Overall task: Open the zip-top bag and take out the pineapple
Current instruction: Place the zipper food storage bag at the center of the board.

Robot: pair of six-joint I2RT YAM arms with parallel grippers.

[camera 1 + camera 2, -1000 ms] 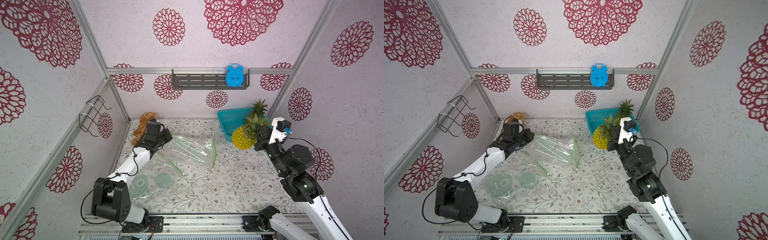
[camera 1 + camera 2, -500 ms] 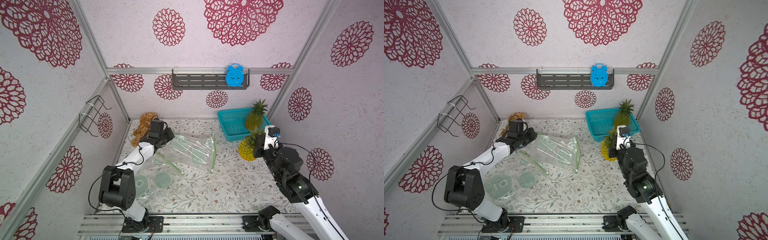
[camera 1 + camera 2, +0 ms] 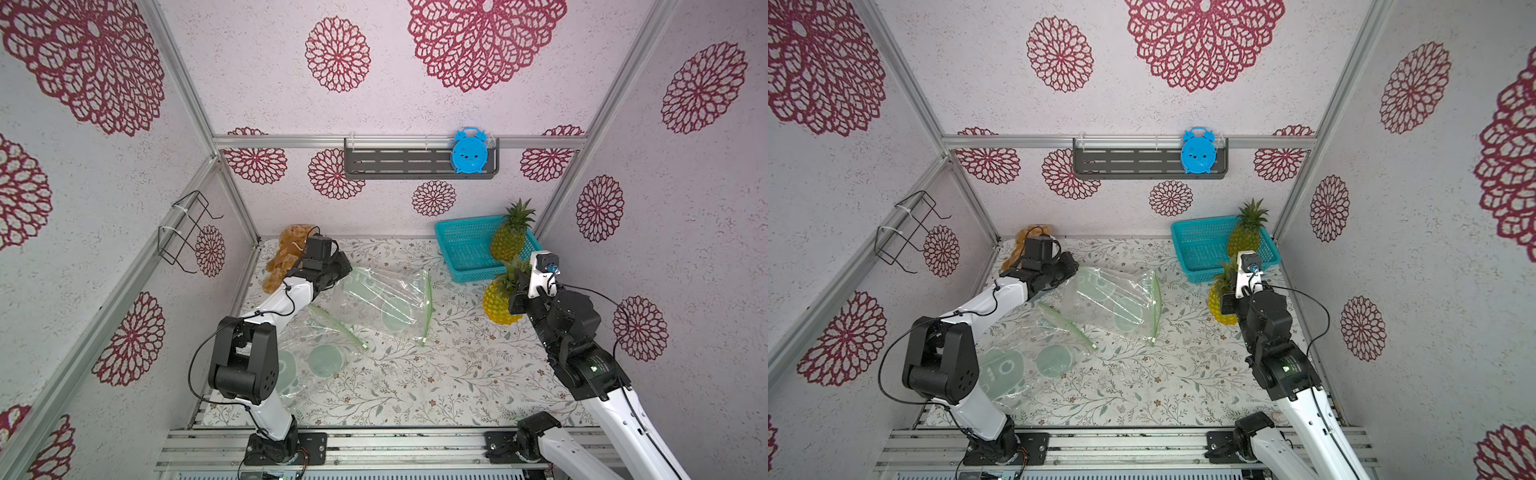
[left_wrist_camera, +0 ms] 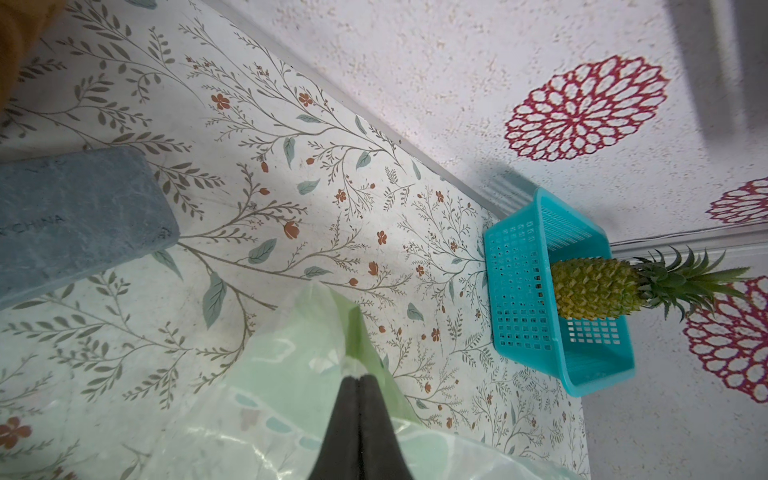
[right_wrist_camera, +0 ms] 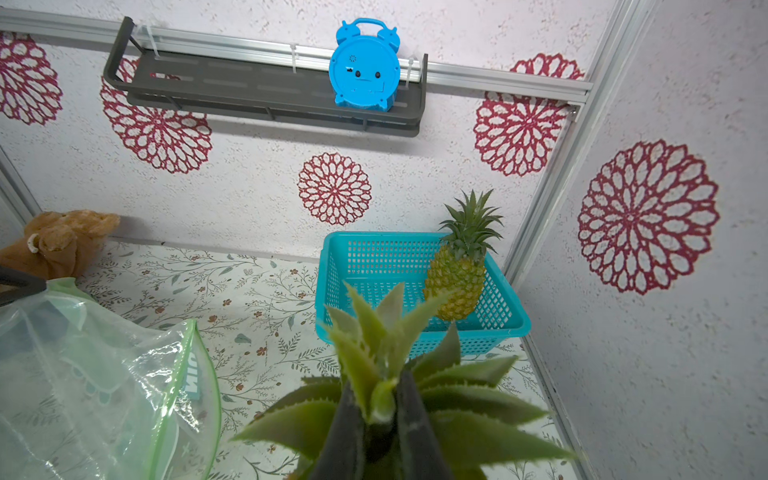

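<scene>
Right pincer (image 5: 380,399) grips pineapple (image 3: 500,307); basket (image 3: 463,249) holds second pineapple (image 3: 507,245).

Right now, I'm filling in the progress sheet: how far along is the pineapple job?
Done so far: the zip-top bag looks empty, and the pineapple is outside it, beside the teal basket. In hand: the right gripper is shut on its crown leaves; the left gripper pinches the bag's corner. Left: releasing both; I cannot tell whether the pineapple is set down.

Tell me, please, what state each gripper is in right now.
Left gripper: closed, pinching an edge of the zip-top bag.
Right gripper: closed on the leafy crown of the pineapple.
</scene>
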